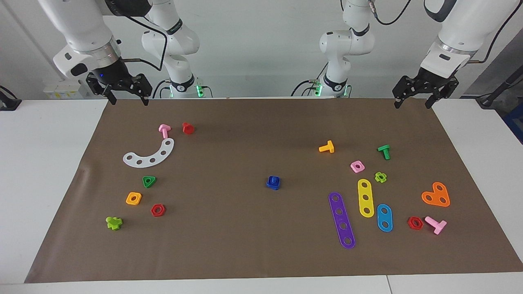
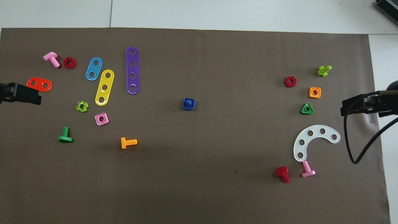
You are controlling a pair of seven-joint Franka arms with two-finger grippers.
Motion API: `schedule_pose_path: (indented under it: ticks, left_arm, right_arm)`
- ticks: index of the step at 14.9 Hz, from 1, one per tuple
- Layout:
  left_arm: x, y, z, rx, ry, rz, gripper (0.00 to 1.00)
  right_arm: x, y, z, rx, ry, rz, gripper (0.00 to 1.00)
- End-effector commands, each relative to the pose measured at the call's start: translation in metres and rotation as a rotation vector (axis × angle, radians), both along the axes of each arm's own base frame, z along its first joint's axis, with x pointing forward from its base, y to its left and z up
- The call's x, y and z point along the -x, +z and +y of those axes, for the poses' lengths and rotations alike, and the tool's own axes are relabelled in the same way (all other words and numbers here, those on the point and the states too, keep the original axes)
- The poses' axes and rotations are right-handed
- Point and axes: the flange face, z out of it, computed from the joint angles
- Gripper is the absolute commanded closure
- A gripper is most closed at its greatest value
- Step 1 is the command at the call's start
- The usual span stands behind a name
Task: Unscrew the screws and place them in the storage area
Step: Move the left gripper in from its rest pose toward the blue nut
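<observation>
Nearest the facing camera, the purple four-hole strip [image 1: 341,219] is seen lying flat on the brown paper mat [image 1: 245,245], with a yellow strip [image 1: 365,198] and a short blue strip [image 1: 384,217] just beside it toward the left arm's end of the tabletop [image 1: 41,183]. An orange heart-shaped plate [image 1: 436,194], a red hex nut [image 1: 415,223] and a pink bolt [image 1: 436,224] are found in the same stretch, and nearer to the robots a pink square nut [image 1: 357,166], a lime nut [image 1: 381,177], a green bolt [image 1: 384,151] and an orange bolt [image 1: 327,147] are laid apart from one another. Near the middle of the mat, well apart from both groups, the dark-blue bolt [image 1: 273,180] is seated in a blue square nut [image 1: 273,185], its stubby end pointing up. Toward the right arm's end, the storage area [image 1: 196,175] is marked by a white curved strip [image 1: 150,154]; a pink bolt [image 1: 164,130] and a red bolt [image 1: 188,128] lie just nearer the robots than it, while a green triangular nut [image 1: 149,181], an orange square nut [image 1: 133,198], a red hex nut [image 1: 157,210] and a lime bolt [image 1: 114,222] are spread farther away. The left pincer [image 1: 413,103] is held in the air over the middle of the mat's edge at its own end, its fingers spread apart and nothing between them. The right pincer [image 1: 127,100] is held likewise over the middle of the edge at its end, fingers apart and empty.
</observation>
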Motion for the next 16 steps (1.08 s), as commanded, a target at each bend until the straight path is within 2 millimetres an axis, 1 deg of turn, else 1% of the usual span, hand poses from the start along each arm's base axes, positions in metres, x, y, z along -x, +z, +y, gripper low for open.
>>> schedule_pose_path:
  ticks: [1, 3, 5, 7, 9, 10, 11, 13, 14, 16]
  left_arm:
    - [0.009, 0.001, 0.005, 0.020, -0.015, -0.001, 0.00]
    - [0.009, 0.000, 0.005, 0.018, -0.004, 0.004, 0.00]
    - [0.010, 0.000, -0.007, 0.016, -0.030, 0.005, 0.00]
    - [0.012, 0.002, -0.008, 0.016, -0.027, 0.007, 0.00]
    - [0.011, 0.002, -0.010, 0.017, -0.033, -0.007, 0.00]
    - [0.009, 0.000, -0.012, 0.019, -0.033, -0.019, 0.05]
    - [0.008, -0.006, -0.014, 0.018, -0.039, -0.034, 0.06]
    - [0.008, -0.013, -0.036, 0.020, -0.078, -0.051, 0.05]
    - [0.007, -0.018, -0.044, 0.019, -0.092, -0.046, 0.05]
    - [0.005, -0.027, -0.071, 0.021, -0.141, -0.047, 0.05]
  right_arm:
    - [0.004, -0.001, 0.000, -0.020, 0.018, -0.014, 0.00]
    - [0.004, -0.003, 0.000, -0.020, 0.020, -0.012, 0.00]
    - [0.004, -0.003, -0.001, -0.020, 0.018, -0.011, 0.00]
    - [0.004, -0.004, -0.001, -0.020, 0.020, -0.009, 0.00]
    - [0.003, -0.003, 0.000, -0.020, 0.020, -0.015, 0.00]
    - [0.003, -0.003, 0.000, -0.020, 0.020, -0.015, 0.00]
    - [0.003, -0.003, 0.000, -0.020, 0.020, -0.015, 0.00]
    - [0.003, -0.003, -0.001, -0.020, 0.020, -0.015, 0.00]
    - [0.003, -0.003, -0.001, -0.020, 0.018, -0.015, 0.00]
    - [0.004, -0.005, -0.001, -0.020, 0.020, -0.011, 0.00]
